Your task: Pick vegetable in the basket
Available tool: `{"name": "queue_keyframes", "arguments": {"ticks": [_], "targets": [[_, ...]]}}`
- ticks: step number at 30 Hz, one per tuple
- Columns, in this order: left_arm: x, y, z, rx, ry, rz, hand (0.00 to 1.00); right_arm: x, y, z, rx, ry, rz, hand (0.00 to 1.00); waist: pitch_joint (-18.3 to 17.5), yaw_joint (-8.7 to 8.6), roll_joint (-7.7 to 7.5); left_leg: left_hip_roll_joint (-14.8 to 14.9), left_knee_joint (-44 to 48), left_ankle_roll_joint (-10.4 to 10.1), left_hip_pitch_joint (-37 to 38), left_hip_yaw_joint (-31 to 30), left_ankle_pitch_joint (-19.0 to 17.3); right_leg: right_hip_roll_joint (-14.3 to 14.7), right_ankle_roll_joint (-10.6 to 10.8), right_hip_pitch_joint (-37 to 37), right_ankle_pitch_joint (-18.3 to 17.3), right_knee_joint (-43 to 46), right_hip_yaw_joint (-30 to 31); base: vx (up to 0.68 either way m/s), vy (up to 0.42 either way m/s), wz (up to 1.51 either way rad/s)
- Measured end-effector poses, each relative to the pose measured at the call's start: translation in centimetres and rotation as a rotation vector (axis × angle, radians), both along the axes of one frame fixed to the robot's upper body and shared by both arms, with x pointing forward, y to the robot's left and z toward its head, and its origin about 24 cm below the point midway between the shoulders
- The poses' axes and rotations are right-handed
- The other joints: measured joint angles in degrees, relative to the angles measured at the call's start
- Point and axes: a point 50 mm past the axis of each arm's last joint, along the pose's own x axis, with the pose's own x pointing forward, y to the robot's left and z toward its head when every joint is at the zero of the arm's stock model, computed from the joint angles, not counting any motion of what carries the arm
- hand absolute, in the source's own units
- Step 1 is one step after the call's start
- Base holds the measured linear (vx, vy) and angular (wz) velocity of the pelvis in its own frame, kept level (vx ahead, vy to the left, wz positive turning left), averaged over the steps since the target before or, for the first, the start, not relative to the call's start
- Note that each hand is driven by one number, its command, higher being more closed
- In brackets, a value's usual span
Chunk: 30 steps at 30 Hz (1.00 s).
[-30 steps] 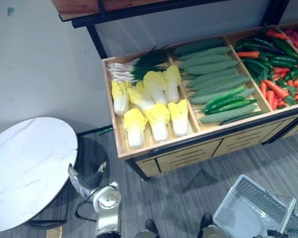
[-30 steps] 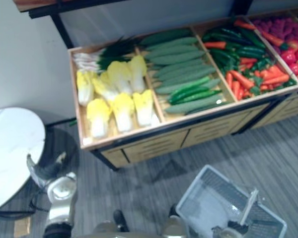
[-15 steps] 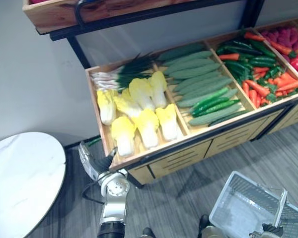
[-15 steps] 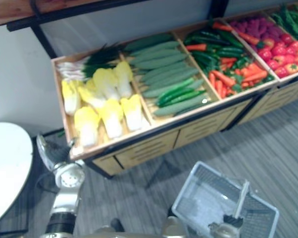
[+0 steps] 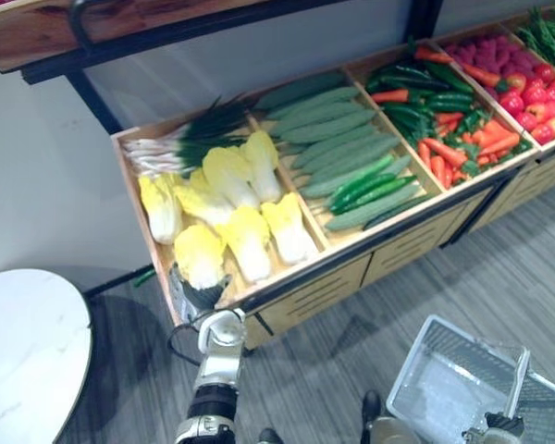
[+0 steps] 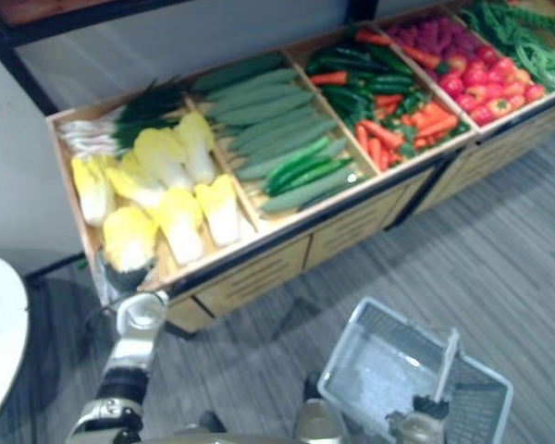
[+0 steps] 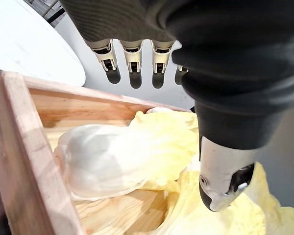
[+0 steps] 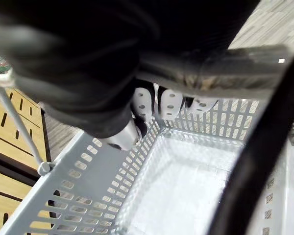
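Hovering my left hand (image 5: 197, 294), fingers straight, thumb apart, just above the corner cabbage (image 7: 112, 161) lying in the wooden crate (image 7: 24, 147); my right hand (image 8: 169, 104) is gripping the basket (image 5: 444, 388) handle (image 8: 210, 68).

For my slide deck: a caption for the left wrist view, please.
Left hand open above a pale cabbage in the wooden crate corner.

The left hand (image 7: 225, 73) extends forward, fingers (image 7: 132, 61) straight; the right hand (image 8: 88, 58) curls round the basket handle (image 8: 235, 63).
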Motion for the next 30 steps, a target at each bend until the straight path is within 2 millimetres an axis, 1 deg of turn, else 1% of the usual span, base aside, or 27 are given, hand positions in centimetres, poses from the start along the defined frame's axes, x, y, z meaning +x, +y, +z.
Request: {"name": "queue_keyframes", "arguments": {"ticks": [4, 9, 12, 22, 24, 25, 27, 30], "targets": [[0.0, 0.5, -0.7, -0.014, 0.056, 0.033, 0.0, 0.2, 0.0, 0.1, -0.013, 0.001, 0.017, 1.0, 0.1, -0.97, -0.16, 0.0, 0.0, -0.1, -0.1, 0.3, 0.0, 0.1, -0.1, -0.4, 0.1, 0.0, 0.4, -0.01, -0.013, -0.05], [-0.3, 1.4, -1.4, -0.016, 0.102, 0.083, 0.0, 0.3, 0.0, 0.2, -0.02, -0.003, 0.026, 1.0, 0.2, -1.1, -0.39, 0.1, 0.0, -0.3, -0.1, 1.5, -0.2, 0.1, -0.1, -1.3, 0.1, 0.1, 1.5, -0.02, -0.01, -0.12], [0.0, 1.6, -1.4, -0.024, 0.117, 0.096, 0.0, 0.3, 0.0, 0.2, -0.023, -0.002, 0.027, 1.0, 0.4, -1.07, -0.67, 0.2, 0.0, -0.4, -0.2, 1.6, -0.3, 0.2, -0.1, -1.5, 0.1, 0.1, 1.6, -0.01, -0.01, -0.03], [1.4, 1.8, -0.7, -0.068, 0.106, 0.151, 0.0, 0.9, 0.1, 0.4, -0.033, -0.017, 0.048, 1.0, 1.1, -1.31, -1.6, 0.0, -0.1, -0.6, -1.5, 3.1, -0.3, 0.1, -0.1, -4.7, 0.0, 2.1, 3.0, -0.01, -0.011, -0.08], [1.9, 1.8, -0.4, -0.062, 0.102, 0.152, 0.0, 1.3, 0.1, 0.6, -0.04, -0.027, 0.065, 1.0, 1.4, -1.23, -1.87, -0.1, 0.2, -0.6, -2.3, 3.1, -0.3, 0.0, -0.1, -5.9, 0.0, 2.5, 3.5, -0.03, -0.009, -0.09], [2.2, 2.1, 0.0, -0.052, 0.095, 0.162, 0.0, 1.8, 0.2, 0.7, -0.041, -0.04, 0.07, 1.0, 2.1, -1.25, -2.1, -0.2, 0.1, -0.6, -2.5, 3.2, -0.3, 0.0, -0.1, -6.4, 0.0, 3.0, 3.8, -0.03, -0.006, -0.05], [2.6, 2.7, 0.5, -0.044, 0.084, 0.172, 0.0, 2.1, 0.3, 0.8, -0.042, -0.046, 0.08, 1.0, 2.9, -1.25, -2.51, -0.2, 0.2, -0.5, -2.5, 3.3, -0.3, 0.0, -0.1, -6.6, 0.0, 3.1, 3.9, -0.06, -0.012, -0.05], [3.0, 3.8, 1.2, -0.032, 0.071, 0.204, 0.0, 2.9, 0.5, 1.0, -0.047, -0.065, 0.102, 1.0, 3.6, -1.35, -3.32, -0.3, 0.3, -0.5, -4.0, 3.5, -0.3, 0.0, -0.1, -8.4, 0.0, 3.2, 4.7, -0.07, -0.014, -0.08]]}}
